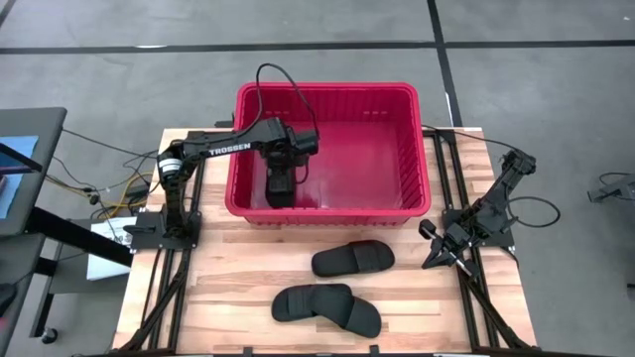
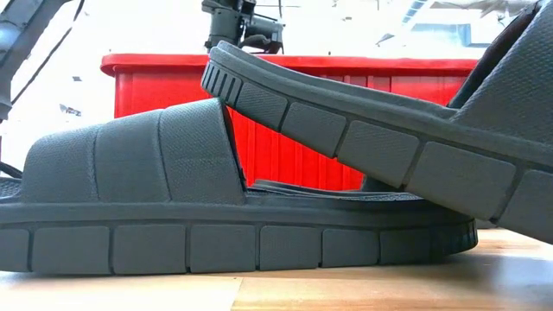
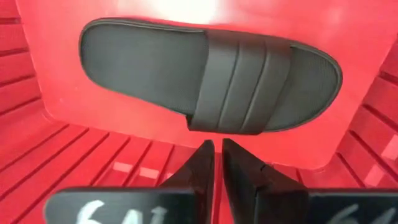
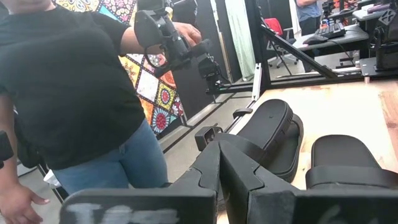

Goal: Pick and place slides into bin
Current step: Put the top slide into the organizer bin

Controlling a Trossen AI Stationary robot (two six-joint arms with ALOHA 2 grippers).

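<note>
Slides look like light moulded foam: soles flexing a bit, textured and not slippery, nothing fragile. The wide strap is the obvious hold, pinched across its arch, or failing that a sole edge at the heel.

One slide is lying flat on the floor of the red bin, strap up, toward the bin's 8 o'clock corner. Left gripper is hanging just over it inside the bin, fingers nearly together and gripping nothing; in the left wrist view the slide sits clear of the tips.

Three slides are waiting on the counter at the bin's 6 o'clock. A single one is lying nearest the bin. A pair is sitting beyond it: the lower slide and another overlapping it, which the low view shows tilted with its sole propped on the other's strap. I'd judge that top one needs lifting first.

Right gripper is parked at the counter's 3 o'clock edge, fingers closed and empty, pointing toward the loose slides.

Counter is pale wooden planks with black frame rails down both sides. Floor around is grey concrete with dark lines. In the right wrist view a person in a black top and jeans is standing beside the rig.
</note>
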